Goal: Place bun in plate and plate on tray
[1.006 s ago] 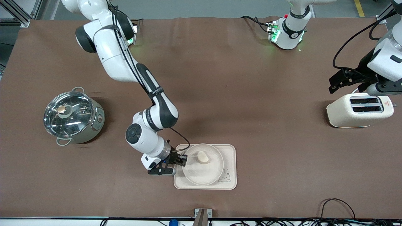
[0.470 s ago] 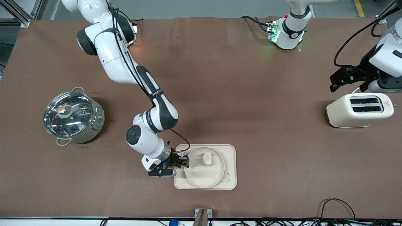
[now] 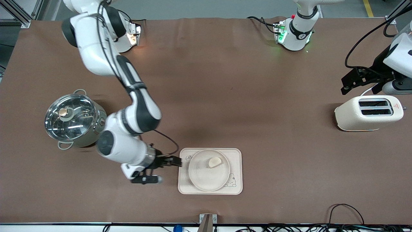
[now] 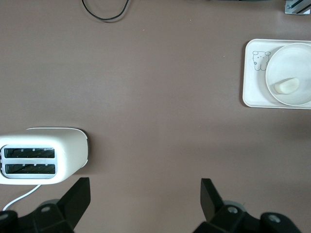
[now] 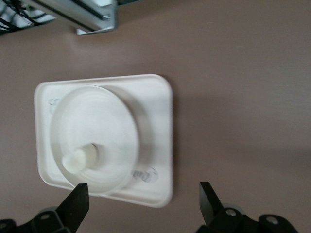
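Note:
The bun (image 3: 214,162) lies in the round plate (image 3: 202,178), and the plate sits on the Rabbit tray (image 3: 236,157). My right gripper (image 3: 176,161) is open and empty, well above the tray's edge at the right arm's end and just off it. The right wrist view shows the tray (image 5: 156,121), the plate (image 5: 104,116) and the bun (image 5: 80,158) past my open right gripper (image 5: 143,196). My left gripper (image 3: 351,82) waits open and empty over the table by the toaster. The left wrist view shows my left gripper (image 4: 146,194), the tray (image 4: 252,92), the plate (image 4: 297,60) and the bun (image 4: 286,86).
A steel pot with a glass lid (image 3: 74,120) stands at the right arm's end. A cream toaster (image 3: 368,112) stands at the left arm's end, and also shows in the left wrist view (image 4: 43,156). A metal bracket (image 3: 207,222) and cables line the table's near edge.
My right gripper has let go of the plate's rim and drawn back off the tray toward the right arm's end. The plate now rests on the tray, and the bun has shifted slightly in it.

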{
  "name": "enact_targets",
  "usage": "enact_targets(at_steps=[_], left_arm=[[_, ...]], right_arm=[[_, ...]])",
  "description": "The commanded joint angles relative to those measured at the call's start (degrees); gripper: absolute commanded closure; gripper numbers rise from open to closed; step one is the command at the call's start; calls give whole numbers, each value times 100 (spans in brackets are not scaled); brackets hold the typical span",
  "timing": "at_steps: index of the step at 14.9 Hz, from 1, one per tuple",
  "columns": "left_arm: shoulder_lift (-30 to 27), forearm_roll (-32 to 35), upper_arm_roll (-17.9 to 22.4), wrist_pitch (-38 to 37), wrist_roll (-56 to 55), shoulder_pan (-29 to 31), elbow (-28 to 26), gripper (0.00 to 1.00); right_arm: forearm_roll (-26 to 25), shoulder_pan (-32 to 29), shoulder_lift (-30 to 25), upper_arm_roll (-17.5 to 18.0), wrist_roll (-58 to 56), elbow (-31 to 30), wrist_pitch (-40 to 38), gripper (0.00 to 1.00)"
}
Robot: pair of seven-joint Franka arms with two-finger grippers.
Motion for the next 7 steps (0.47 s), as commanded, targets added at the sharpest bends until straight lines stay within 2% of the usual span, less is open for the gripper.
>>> enact_targets(at_steps=[1, 4, 7], left_arm=[[-9, 67, -37, -54, 65, -2, 71, 0], [-9, 67, -37, -54, 39, -11, 71, 0], [-9, 67, -37, -54, 83, 15, 63, 0]], right_arm=[[-738, -336, -761, 25, -118, -331, -1048, 0], [-1293, -756, -1805, -133, -328, -488, -2517, 0], [-1628, -1214, -2922, -159, -776, -1137, -2810, 0]])
